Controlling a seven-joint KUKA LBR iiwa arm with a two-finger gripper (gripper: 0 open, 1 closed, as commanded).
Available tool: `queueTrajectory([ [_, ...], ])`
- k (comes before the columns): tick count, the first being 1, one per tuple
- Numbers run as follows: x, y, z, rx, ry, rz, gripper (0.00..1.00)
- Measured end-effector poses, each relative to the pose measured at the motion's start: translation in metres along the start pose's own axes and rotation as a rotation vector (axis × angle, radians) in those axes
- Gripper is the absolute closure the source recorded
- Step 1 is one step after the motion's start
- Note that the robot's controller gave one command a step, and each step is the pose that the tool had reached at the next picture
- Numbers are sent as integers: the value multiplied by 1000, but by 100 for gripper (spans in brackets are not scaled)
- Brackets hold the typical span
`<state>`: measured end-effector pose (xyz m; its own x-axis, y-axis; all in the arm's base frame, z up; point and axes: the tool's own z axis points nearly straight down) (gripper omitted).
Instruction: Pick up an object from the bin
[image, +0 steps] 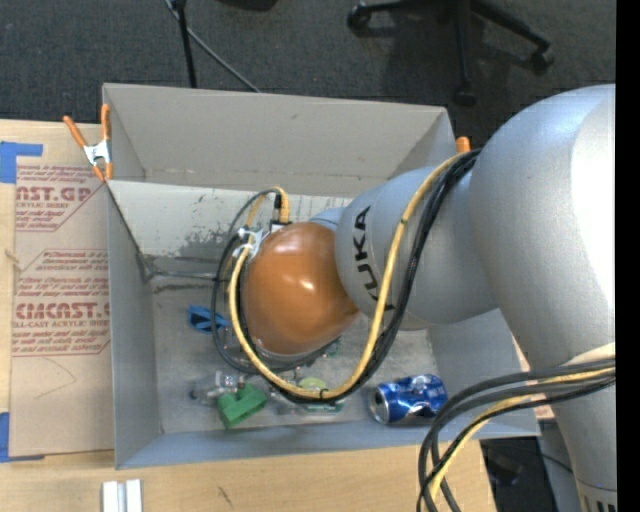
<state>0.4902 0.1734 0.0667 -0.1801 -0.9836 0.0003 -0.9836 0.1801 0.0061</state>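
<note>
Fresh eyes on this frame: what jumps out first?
The arm's orange dome cover hangs over the middle of the grey bin. A crushed blue can lies by the near wall to its right, and a green piece lies at the dome's near-left edge.

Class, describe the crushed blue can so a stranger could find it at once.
Find the grey metal bin and follow its near wall towards the side where the arm enters. There, beside the arm's orange cover, a dented blue can lies on its side. It is the only can, blue with white markings; the green piece along that wall is smaller.
</note>
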Motion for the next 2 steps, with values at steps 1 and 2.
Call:
queueTrajectory([
  [1,-1,-1,-3,4,-3,1,100],
  [2,-18,-15,-81,14,-8,-19,100],
])
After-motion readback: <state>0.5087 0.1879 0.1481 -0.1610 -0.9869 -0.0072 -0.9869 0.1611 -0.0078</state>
